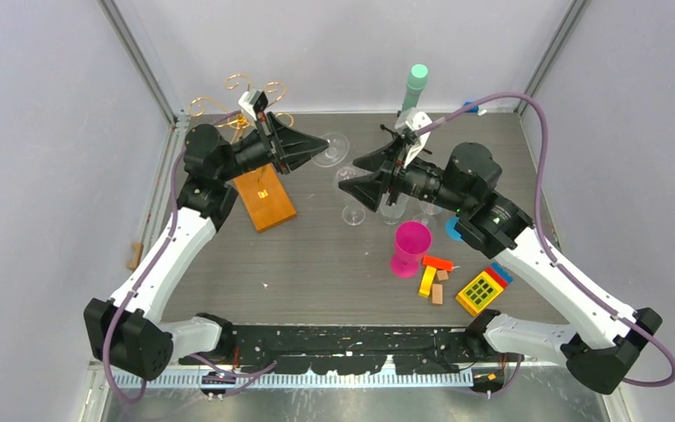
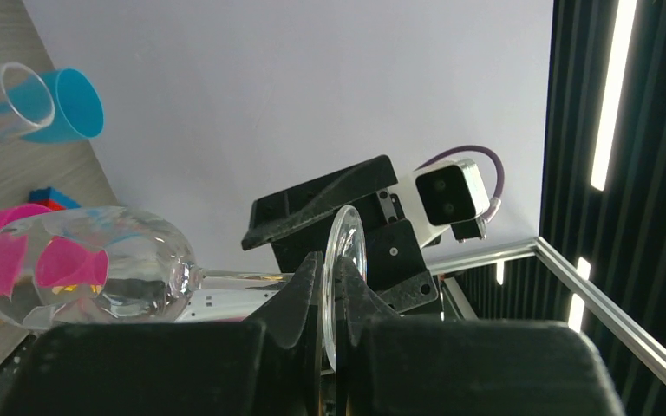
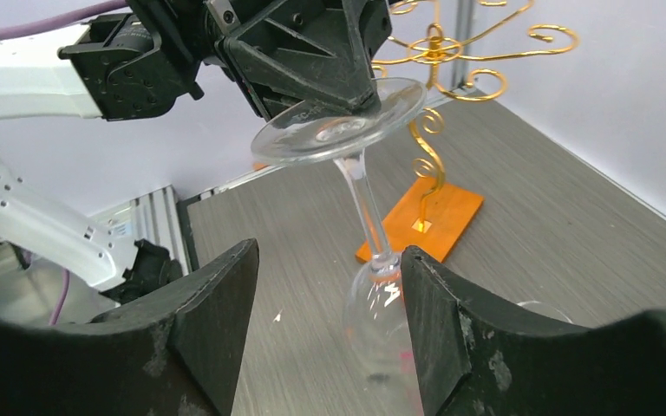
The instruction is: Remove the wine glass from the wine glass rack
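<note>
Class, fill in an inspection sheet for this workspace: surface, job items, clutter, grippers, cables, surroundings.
Surface: grey wood-grain table.
Job's things: wine glass off the wine glass rack, hanging bowl-down.
Clutter: pink cup, blue cup, coloured blocks, yellow grid toy, mint-green cylinder.
Grippers: left gripper shut on the glass foot; right gripper open, bowl seen between its fingers.
Cables: purple cable arcs wide; no snag seen.
Surroundings: pale walls, metal frame posts.
</note>
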`<state>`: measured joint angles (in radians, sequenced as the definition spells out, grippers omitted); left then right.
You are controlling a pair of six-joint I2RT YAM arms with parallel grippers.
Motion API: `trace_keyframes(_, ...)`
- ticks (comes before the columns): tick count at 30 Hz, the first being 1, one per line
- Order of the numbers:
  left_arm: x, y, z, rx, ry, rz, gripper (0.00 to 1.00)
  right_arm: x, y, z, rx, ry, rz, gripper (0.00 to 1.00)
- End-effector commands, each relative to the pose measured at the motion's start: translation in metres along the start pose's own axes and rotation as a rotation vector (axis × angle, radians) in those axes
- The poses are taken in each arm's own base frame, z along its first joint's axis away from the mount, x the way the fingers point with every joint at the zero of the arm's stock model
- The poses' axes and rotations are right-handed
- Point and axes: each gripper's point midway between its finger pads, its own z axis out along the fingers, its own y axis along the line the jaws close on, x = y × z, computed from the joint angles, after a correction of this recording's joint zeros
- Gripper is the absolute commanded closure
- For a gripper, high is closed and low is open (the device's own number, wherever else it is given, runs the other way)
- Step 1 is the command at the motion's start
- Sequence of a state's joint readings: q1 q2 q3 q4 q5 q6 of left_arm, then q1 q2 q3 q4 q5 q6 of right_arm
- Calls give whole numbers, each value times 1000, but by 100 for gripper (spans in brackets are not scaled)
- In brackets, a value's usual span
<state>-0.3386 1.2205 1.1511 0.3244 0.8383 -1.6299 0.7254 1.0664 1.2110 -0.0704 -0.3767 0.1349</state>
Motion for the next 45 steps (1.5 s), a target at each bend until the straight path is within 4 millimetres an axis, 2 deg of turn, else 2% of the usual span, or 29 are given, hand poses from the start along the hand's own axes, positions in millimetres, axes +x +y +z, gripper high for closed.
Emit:
trace_keyframes(1,21,-35,-12,86,26,37,100,-27,24,9,-147,-60,-68,34)
trace_keyframes(5,30,-36,-14,88,34,22,100,-24,28,18,-188,-39,-44,39)
trace_keyframes(6,33,-37,-15,91,40,19,100,-22,29,20,-203,-31,-36,44)
trace_keyframes(11,39,-36,-19,85,32,-7,100,-18,29,27,-215,-14,0,59)
trace_keyframes(13,40,-35,-20,85,30,-9,100,-22,31,29,-227,-29,4,69)
trace_keyframes(14,40,-36,-21,85,29,-11,100,-25,32,30,-231,-41,9,81)
trace_keyframes(16,41,-37,-22,89,25,-9,100,-28,31,31,-225,-52,26,97)
trace_keyframes(17,40,-38,-22,91,21,-5,99,-27,30,32,-222,-53,33,98)
trace_keyframes(18,40,-39,-22,93,19,3,92,-30,29,32,-212,-66,44,99)
trace_keyframes(19,39,-38,-22,87,8,18,80,-30,26,33,-194,-71,53,100)
trace_keyframes(21,36,-30,-24,32,-31,62,52,-33,20,34,-154,-94,72,100)
trace_keyframes(24,25,-2,-30,-100,-129,130,33,-42,8,33,-75,-162,105,100)
trace_keyframes(25,22,11,-34,-146,-161,135,29,-39,-2,33,-20,-176,120,100)
trace_keyframes(26,18,23,-37,-183,-195,139,27,-48,-4,29,-2,-218,128,100)
trace_keyframes(27,16,35,-41,-210,-221,133,24,-44,-13,28,49,-232,144,100)
trace_keyframes(28,14,43,-44,-220,-246,128,23,-53,-14,23,63,-276,151,100)
trace_keyframes(29,13,52,-47,-227,-268,119,22,-48,-24,22,112,-289,168,100)
trace_keyframes(30,12,58,-50,-226,-291,113,20,-57,-24,16,120,-332,180,100)
trace_keyframes(34,10,74,-64,-210,-373,131,16,-65,-44,2,239,-456,271,100)
trace_keyframes(36,12,70,-69,-191,-395,153,15,-70,-53,-6,282,-528,339,100)
trace_keyframes(37,14,64,-71,-170,-397,173,15,-77,-53,-9,277,-573,379,100)
trace_keyframes(39,19,52,-75,-134,-395,211,15,-79,-59,-11,296,-623,438,100)
trace_keyframes(45,34,14,-81,-16,-370,336,13,-67,-79,-1,340,-689,646,100)
